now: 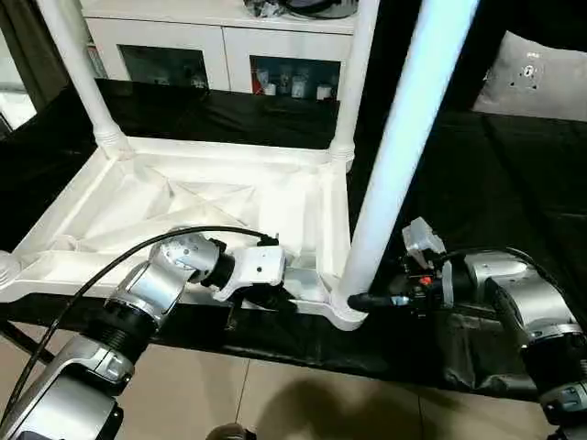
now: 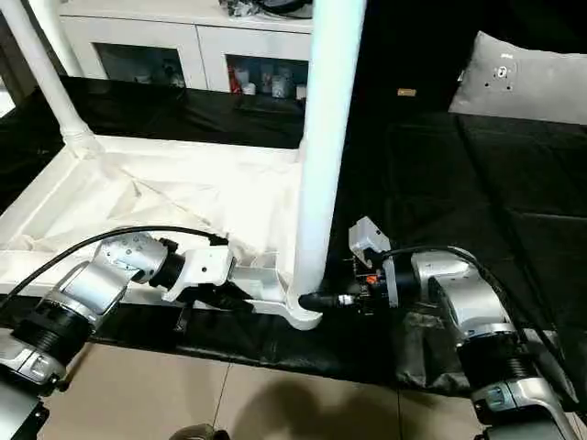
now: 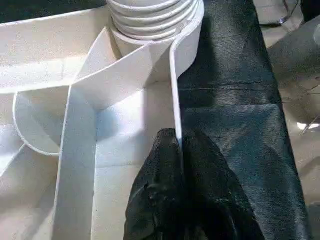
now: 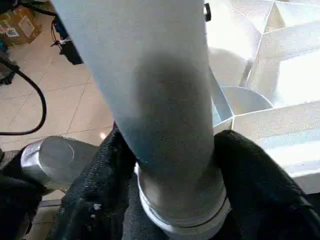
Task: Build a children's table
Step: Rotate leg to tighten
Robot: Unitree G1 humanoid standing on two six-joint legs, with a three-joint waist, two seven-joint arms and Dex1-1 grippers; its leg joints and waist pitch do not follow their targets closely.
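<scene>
Left eye view shows us the children's table (image 1: 183, 197) upside down on the black cloth (image 1: 514, 174), white legs rising from corner sockets; our left gripper (image 3: 179, 150) clenches its near rim, while our right gripper (image 4: 175, 165) grasps the near-corner leg (image 4: 160, 100) at its base

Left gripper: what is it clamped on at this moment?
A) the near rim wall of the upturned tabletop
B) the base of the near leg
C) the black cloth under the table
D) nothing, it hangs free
A: in the left wrist view the left gripper is pinched on the thin rim wall of the tabletop, short of the leg in the corner socket.
</scene>
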